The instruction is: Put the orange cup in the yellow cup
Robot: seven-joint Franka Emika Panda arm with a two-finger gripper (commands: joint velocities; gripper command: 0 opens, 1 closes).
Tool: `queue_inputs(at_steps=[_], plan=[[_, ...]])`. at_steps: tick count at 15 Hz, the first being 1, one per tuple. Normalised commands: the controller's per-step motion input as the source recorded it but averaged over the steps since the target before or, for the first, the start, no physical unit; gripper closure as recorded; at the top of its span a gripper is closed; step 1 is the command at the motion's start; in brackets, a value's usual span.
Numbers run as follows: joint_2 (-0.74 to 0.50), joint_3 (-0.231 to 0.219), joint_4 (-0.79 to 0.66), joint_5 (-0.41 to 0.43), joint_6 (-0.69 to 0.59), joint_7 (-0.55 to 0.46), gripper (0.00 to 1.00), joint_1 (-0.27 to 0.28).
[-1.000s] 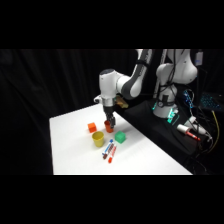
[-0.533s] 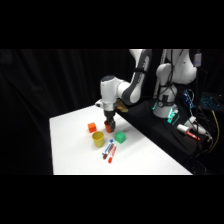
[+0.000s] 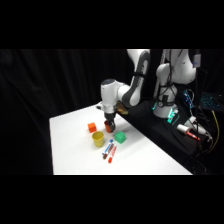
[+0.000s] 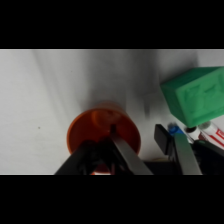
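The orange cup (image 3: pixel 107 129) stands upright on the white table (image 3: pixel 70 150), right under my gripper (image 3: pixel 108 124). In the wrist view the orange cup (image 4: pixel 100 131) fills the lower middle. My gripper (image 4: pixel 137 135) is open and straddles the cup's right wall, with one finger inside the cup and the other outside it. The yellow cup (image 3: pixel 98 139) stands open side up just in front and to the left of the orange cup, a small gap apart. It is out of the wrist view.
An orange block (image 3: pixel 92 127) sits left of the gripper. A green block (image 3: pixel 119 137) (image 4: pixel 197 95) lies close on the cup's right. Two markers (image 3: pixel 109 150) (image 4: pixel 210 134) lie in front of the yellow cup. Cables and equipment (image 3: pixel 190 130) stand beyond the table's right edge.
The gripper has come down from above onto the orange cup, and its fingers now reach the cup's rim. The cups, blocks and markers have not moved.
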Motion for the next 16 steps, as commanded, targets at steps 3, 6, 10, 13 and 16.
queue_inputs(at_steps=[3,6,10,13,16], plan=[[0.0,-0.068,0.05,0.002,0.09,0.06,0.86,0.073],[-0.01,-0.087,0.04,-0.034,0.07,0.07,0.99,0.09],[-0.11,-0.129,0.04,-0.126,-0.09,0.12,0.96,0.139],[-0.24,-0.169,0.06,-0.243,-0.28,0.19,0.96,0.19],[-0.27,-0.085,0.12,-0.246,-0.44,0.16,0.96,0.15]])
